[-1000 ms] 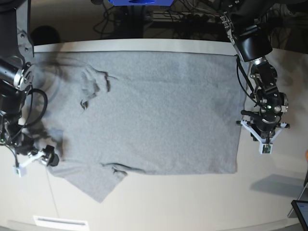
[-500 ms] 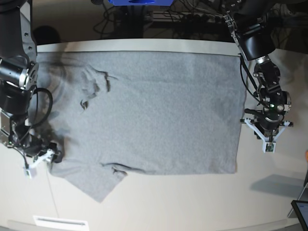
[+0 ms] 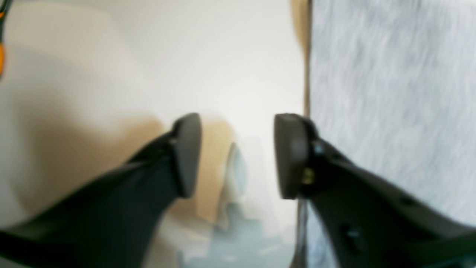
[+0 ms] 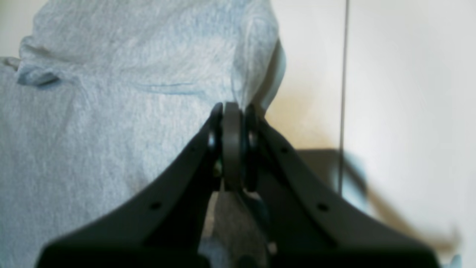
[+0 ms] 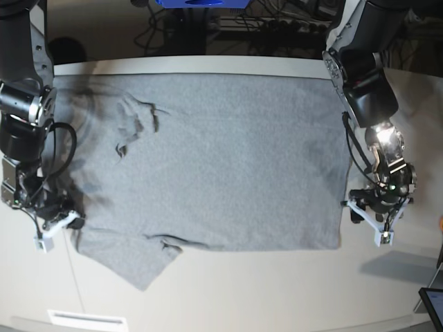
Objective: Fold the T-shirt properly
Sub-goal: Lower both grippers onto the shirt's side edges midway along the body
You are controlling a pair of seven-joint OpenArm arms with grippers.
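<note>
The T-shirt lies spread flat, plain grey side up, across the pale tabletop. It reaches from near the far edge of the tabletop towards the near side. One sleeve points to the near left corner, and a patch of wrinkles sits in the upper left part of the cloth.

The right tool stands at the shirt's left edge, next to the near sleeve. Its jaws are pressed together on a raised fold of the grey fabric. Bare tabletop lies beside it, crossed by a thin dark line.

The left tool stands just off the shirt's right hem, near its lower corner. Its jaws are apart with nothing between them; one fingertip is at the hem edge, over the tabletop.

Behind the far edge, the room is dark, with tangled cables and a blue object. A dark device corner shows at the near right.
</note>
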